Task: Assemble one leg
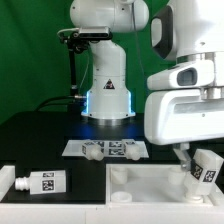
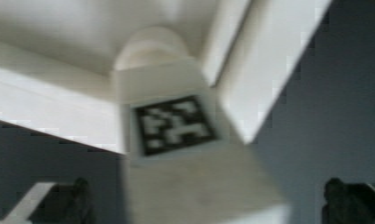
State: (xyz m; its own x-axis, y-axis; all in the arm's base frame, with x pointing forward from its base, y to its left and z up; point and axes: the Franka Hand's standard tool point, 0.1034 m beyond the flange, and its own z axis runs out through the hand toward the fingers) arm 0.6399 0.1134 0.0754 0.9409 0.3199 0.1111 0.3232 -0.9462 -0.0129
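Hand (image 1: 194, 158) is low at the exterior view's right, over the right part of the tray (image 1: 140, 190). The leg (image 1: 207, 168) is tilted between its open fingers, with one square tag facing the camera and the lower end down toward the tray. Cannot tell whether that end touches the tray.

Wrist view: the leg fills the middle of the picture, tag sharp enough to see, narrower end pointing away from the camera toward white tray edges behind it. Dark fingers (image 2: 51, 200) stand one on each side of the leg's thick end. Blur hides the contact itself, but the fingers stand wide apart, so the grip is not closed on it.

A second leg (image 1: 36, 183) lies on its side at the exterior view's left, tag up, well apart from the hand, close to the tray's left edge.

Marker board (image 1: 105, 150) lies flat on the dark bench just in front of the arm's base (image 1: 108, 90), beyond the tray. Small white pieces sit at its near edge — too small to make out.
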